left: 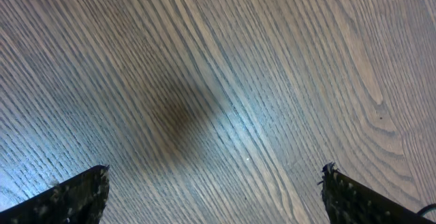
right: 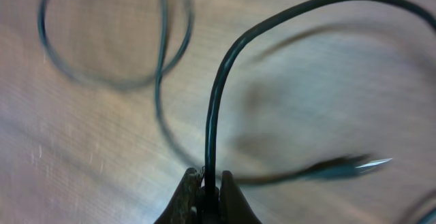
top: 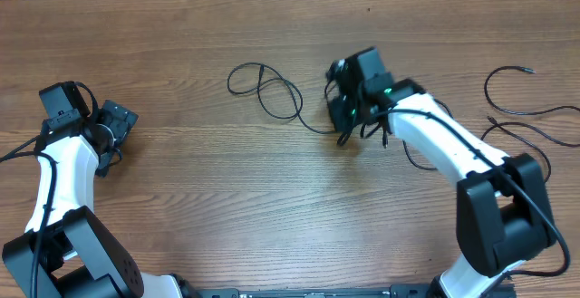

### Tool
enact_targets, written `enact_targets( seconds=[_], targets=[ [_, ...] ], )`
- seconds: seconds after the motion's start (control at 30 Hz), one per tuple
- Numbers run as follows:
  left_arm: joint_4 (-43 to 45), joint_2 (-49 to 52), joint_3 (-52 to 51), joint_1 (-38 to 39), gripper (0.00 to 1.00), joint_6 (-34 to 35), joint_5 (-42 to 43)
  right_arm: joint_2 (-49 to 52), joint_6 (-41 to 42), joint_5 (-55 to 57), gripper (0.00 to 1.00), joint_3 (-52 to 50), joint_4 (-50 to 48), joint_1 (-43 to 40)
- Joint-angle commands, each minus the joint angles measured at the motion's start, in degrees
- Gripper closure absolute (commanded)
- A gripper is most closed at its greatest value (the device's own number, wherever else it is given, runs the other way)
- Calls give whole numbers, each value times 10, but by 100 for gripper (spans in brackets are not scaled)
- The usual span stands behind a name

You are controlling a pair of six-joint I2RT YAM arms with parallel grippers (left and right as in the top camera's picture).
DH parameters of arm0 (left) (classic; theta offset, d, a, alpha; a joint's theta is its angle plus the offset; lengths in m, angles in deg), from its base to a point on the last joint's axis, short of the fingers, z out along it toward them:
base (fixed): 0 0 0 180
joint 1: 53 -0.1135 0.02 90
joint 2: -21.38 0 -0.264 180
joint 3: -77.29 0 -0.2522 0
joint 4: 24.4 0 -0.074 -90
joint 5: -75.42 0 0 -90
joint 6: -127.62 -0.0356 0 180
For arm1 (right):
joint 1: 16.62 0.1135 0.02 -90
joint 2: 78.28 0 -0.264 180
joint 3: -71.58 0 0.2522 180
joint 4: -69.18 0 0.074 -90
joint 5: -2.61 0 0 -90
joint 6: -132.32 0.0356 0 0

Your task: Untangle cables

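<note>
Brown wood-grain laminate covers the worktop [top: 227, 207], the grain running side to side in the overhead view. At the far left, the white-and-black left arm rises from the near edge and bends over its elbow, so that the left tool [top: 116, 121] sits low over the wood near the left edge, well apart from any cord. Its wrist view shows the left tool [left: 214, 173] spread as wide as it goes, with nothing between its dark fingertips [left: 82, 190] but bare boards [left: 238, 60] and a soft shadow. Near the middle, towards the far side, a looped cable [top: 267, 85] lies flat in two overlapping rings, its tail trailing right up to the right tool [top: 344, 128]. The right arm reaches from the near right corner up and leftward to the centre, wrist tipped down at the surface. Seen from its own camera, the right tool [right: 210, 178] is pinched tight on a black cable [right: 216, 94], which climbs from the fingertips and arches off to the right; a blurred plug end [right: 351, 164] lies beside it. Farther right, loose cables [top: 526, 113] sprawl in open curves by the worktop's right edge.
</note>
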Motion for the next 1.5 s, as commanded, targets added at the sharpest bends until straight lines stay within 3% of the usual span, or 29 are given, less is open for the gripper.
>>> enact_targets(
  seconds=[0.0,0.2,0.63,0.7,0.8,0.9,1.17,1.3,1.47],
  targets=[
    [1,0,8,-2,1,4,-3,-18,22,38,96,6,-1,-31],
    [1,0,8,-2,1,4,-3,-13,22,116,96,-13,0,-90],
    [1,0,8,-2,1,4,-3,37,28,118,96,-15,-5,-225],
    [1,0,8,-2,0,4,-3,47,52,117,86,-15,-5,-244],
    [1,0,8,-2,1,4,-3,57,69,91,45,-15,-5,-263],
    [1,0,8,-2,1,4,-3,59,64,37,29,-15,-9,-269],
    [1,0,8,-2,1,4,-3,59,-16,-167,19,-15,-54,-232],
    [1,0,8,-2,1,4,-3,59,-18,-176,12,-15,-89,-173],
    [1,0,8,-2,1,4,-3,59,-78,-154,12,-15,-139,-75]
  ],
)
